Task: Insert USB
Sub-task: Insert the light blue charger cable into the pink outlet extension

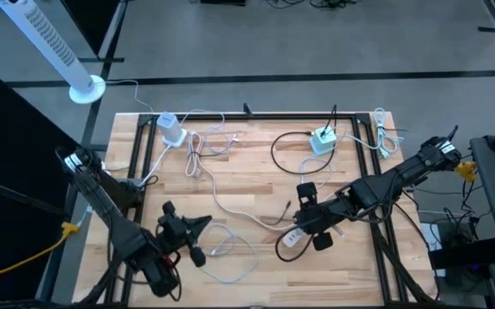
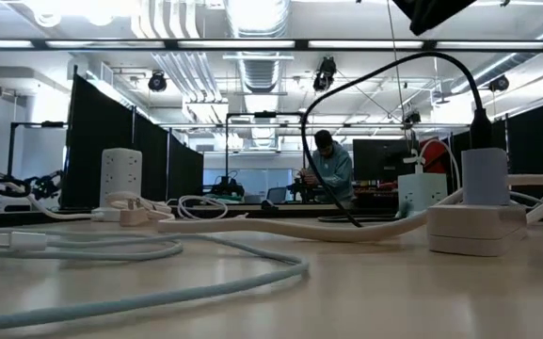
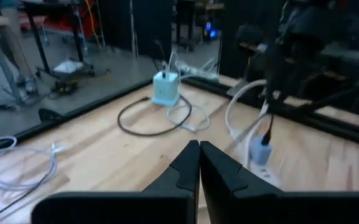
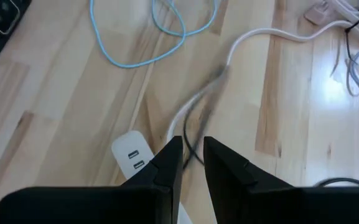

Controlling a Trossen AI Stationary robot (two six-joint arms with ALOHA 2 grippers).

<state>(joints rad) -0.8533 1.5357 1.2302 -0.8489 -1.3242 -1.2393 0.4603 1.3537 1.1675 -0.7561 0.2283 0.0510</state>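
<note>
USB charger block (image 4: 131, 157), white w/ two ports showing, flat on wood table (image 1: 256, 184), directly under right gripper (image 4: 191, 152). In high view same block (image 1: 292, 239) a little front of table's middle, just beside right gripper (image 1: 309, 225). White cable (image 4: 213, 84) runs from block area across tabletop, a thin dark cable alongside it, passing between right fingers (image 4: 226, 165). Right gripper open only a narrow gap; cannot tell whether fingers actually pinch the cable. In low view block (image 2: 475, 229) close up w/ a bluish plug (image 2: 484, 176) standing on it and black cord (image 2: 375, 85) arching off.

Left gripper (image 3: 199, 163) fully closed, fingers pressed together, nothing held. Well apart from block, over table's front-left part (image 1: 197, 225), pointed toward block side. Loose pale cable loops (image 1: 230, 253) on table between left gripper and block.

Farther from block, toward table's back edge: light-blue adapter (image 1: 322, 140) w/ black cable loop (image 1: 290, 154) beside it; white adapter (image 1: 172, 130) at back-left w/ white cable bundle (image 1: 196, 154). Light-blue cable (image 4: 157, 31) looped on wood beyond block in right wrist view. White tower fan (image 1: 54, 47) on floor off table's back-left corner.

Person (image 2: 330, 169) standing in room behind table, low view.
</note>
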